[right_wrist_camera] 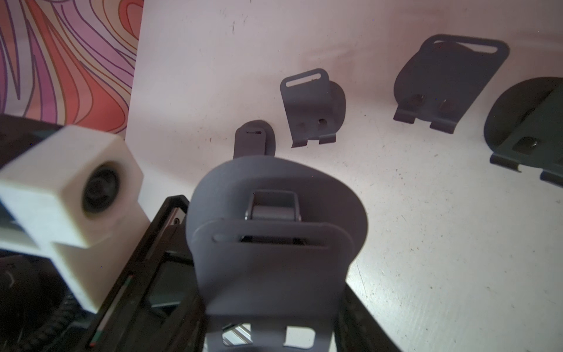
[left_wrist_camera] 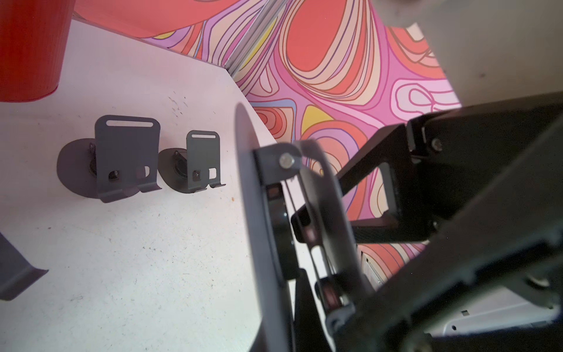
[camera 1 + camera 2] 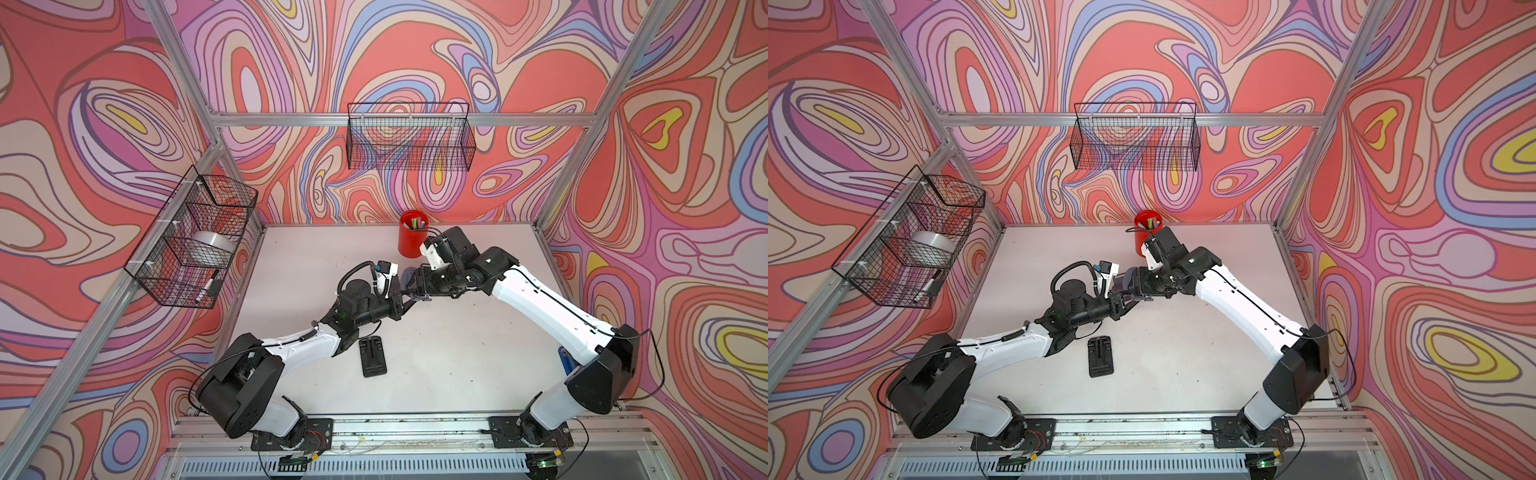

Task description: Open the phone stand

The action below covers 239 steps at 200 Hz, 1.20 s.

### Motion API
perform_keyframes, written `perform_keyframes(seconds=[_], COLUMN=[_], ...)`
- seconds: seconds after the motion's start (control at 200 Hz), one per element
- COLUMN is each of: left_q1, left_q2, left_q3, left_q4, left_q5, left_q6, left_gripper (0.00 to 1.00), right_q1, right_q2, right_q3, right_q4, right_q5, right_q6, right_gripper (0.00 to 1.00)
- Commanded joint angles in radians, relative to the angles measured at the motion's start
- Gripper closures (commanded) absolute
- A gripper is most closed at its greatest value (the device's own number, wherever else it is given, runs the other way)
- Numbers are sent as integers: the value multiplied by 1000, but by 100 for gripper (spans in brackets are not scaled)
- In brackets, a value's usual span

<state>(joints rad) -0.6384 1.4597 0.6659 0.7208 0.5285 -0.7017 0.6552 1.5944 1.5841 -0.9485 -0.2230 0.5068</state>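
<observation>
Near the cup, left gripper pinches the stand tight, right gripper clamps across it; I fear a stiff hinge wrenching it loose.

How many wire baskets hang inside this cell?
2. One wire basket hangs at the left side; the other hangs at the back. None seems hidden.

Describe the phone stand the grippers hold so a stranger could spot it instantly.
On the white table, find the red cup at the back; just in front of it the left gripper and right gripper meet. Between them is the grey phone stand, the only one lifted off the table, unlike the black stand lying flat.
</observation>
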Motion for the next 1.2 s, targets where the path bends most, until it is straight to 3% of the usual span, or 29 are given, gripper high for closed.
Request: perform_keyframes(seconds=[0.0,0.476,0.806,1.192], left_q1=[35,69,62,35], left_q2=[-8,-14,-109,-79], left_q3=[-21,-4,1,54], left_q4=[-31,-213,-185,-181], left_q5=[-26,-99,-51,-33], left_q6=[46,221,64,38], left_gripper=[99,98,63,60], right_q1=[-4,-25,-25,-25], right_q2=[1,29,23,28], right_q3=[47,151,104,88], right_q4=[-107,-286,-213,-164], right_q5=[-78,-134,-60,-67], right_q6=[-60,-127,-120,-107], right_gripper=[92,94,95,96])
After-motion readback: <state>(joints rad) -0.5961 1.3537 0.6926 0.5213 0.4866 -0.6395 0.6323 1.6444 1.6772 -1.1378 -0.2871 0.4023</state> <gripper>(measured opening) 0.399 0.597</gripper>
